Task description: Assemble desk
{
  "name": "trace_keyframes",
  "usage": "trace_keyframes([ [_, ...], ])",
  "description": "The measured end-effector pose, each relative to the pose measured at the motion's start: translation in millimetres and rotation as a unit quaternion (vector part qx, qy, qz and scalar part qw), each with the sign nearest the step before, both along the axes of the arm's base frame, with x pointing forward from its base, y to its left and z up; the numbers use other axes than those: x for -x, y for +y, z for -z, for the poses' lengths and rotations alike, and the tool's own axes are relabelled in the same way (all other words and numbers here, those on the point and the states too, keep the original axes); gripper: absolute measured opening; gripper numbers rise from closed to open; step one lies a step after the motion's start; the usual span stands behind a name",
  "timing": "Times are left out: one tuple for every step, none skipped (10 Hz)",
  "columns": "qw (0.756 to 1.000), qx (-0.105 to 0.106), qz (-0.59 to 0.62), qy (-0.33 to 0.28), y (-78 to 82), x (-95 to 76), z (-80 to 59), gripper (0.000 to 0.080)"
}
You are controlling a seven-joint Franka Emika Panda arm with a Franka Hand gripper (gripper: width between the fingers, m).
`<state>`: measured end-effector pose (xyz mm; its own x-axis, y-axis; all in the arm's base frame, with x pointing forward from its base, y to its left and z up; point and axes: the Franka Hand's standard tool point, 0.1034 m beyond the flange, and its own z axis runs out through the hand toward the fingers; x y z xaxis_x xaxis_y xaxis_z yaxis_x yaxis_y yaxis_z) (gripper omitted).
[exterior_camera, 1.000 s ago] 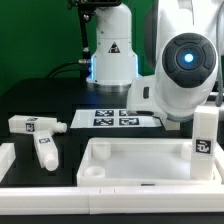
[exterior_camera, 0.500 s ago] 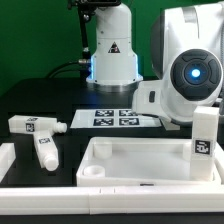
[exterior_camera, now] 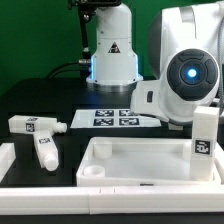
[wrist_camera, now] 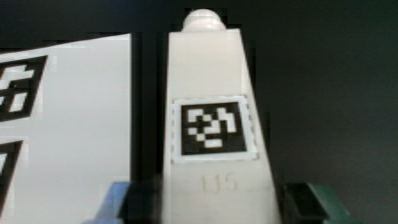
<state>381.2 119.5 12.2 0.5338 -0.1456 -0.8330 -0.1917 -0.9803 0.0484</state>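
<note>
on the black table in the exterior view, we take the marker board [exterior_camera: 115,118] as our fixed spot. nearer to us than the marker board lies the white tabletop [exterior_camera: 140,162], flat with its rim up. to the exterior view's left of the marker board, and nearer to us, two loose legs lie on their sides. the first leg [exterior_camera: 35,126] shows a tag. the second leg [exterior_camera: 45,152] is just beside it and angled toward us, and we cannot tell whether the two touch. to the exterior view's right of the marker board, the standing leg [exterior_camera: 205,140] is upright at the tabletop's corner with its tag facing us. the arm [exterior_camera: 188,75] hangs over the marker board's end on that same side and covers it, and we see nothing of the gripper from here. a white rail [exterior_camera: 60,190] runs along the front, on the far side of the tabletop from the marker board.

in the wrist view, we meet the marker board [wrist_camera: 63,110] again. a fourth leg [wrist_camera: 214,90] lies just beside its edge, tag up, with a narrow dark strip between them. the gripper [wrist_camera: 215,198] straddles this leg. its fingers [wrist_camera: 118,200] stand one on each side, close against the leg. we cannot tell whether they are pressing on it or standing a little off.
</note>
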Motion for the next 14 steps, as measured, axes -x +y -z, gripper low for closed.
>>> trace_keyframes([
  [1.0,-0.013,0.003,-0.007,-7.6,-11.5,-18.6,0.0284],
  [1.0,-0.02,0.018,-0.01,-24.4,-27.1,-43.8,0.0284],
  [0.999,-0.025,0.032,-0.034,-41.9,-49.4,-65.5,0.0284],
  [0.995,-0.027,0.042,-0.09,-54.6,-72.9,-88.6,0.0284],
  [0.989,-0.025,0.035,-0.143,-63.3,-86.5,-98.2,0.0284],
  [0.985,-0.02,0.005,-0.173,-68.2,-93.5,-95.8,0.0284],
  [0.978,-0.01,0.009,-0.21,-64.2,-97.5,-92.4,0.0284],
  [0.972,-0.007,0.009,-0.234,-63.9,-96.2,-93.4,0.0284],
  [0.961,-0.008,0.013,-0.274,-63.5,-104.2,-96.9,0.0284],
  [0.95,-0.033,0.032,-0.31,-64.8,-121.6,-118.4,0.0284],
  [0.928,-0.045,0.022,-0.368,-76.0,-145.8,-139.3,0.0284],
  [0.907,-0.038,0.02,-0.418,-81.5,-158.2,-151.9,0.0284],
  [0.883,-0.025,0.013,-0.469,-83.4,-156.0,-151.7,0.0284],
  [0.87,-0.014,0.011,-0.493,-83.7,-149.6,-147.2,0.0284],
])
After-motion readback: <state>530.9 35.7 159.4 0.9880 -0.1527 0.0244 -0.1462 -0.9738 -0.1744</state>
